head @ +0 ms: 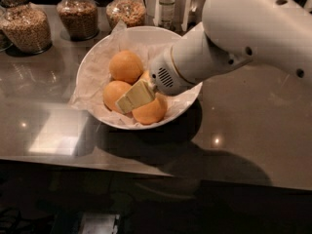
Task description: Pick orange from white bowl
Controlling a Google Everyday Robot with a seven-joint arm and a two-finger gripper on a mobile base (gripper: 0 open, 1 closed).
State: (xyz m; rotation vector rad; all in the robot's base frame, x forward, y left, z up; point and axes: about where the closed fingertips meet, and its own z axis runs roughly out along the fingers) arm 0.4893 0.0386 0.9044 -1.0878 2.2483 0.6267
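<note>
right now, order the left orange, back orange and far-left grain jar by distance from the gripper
The gripper hangs over the white bowl.
1. left orange, at its tip, bowl's left
2. back orange, bowl's rear
3. far-left grain jar, back-left on the counter

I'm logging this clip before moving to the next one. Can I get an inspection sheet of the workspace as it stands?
Surface: grey glossy counter, with light reflections.
Job's things: white bowl lined with crumpled paper, holding a back orange, a left orange, a front orange and a fourth orange mostly hidden by the arm. Which one is meant cannot be told.
Clutter: three grain jars and a bottle behind the bowl.
Grippers: claw low in the bowl, between the left and front oranges. The white arm reaches in from the right.
Cables: nothing seen.
Surroundings: dark below the counter's near edge.
</note>
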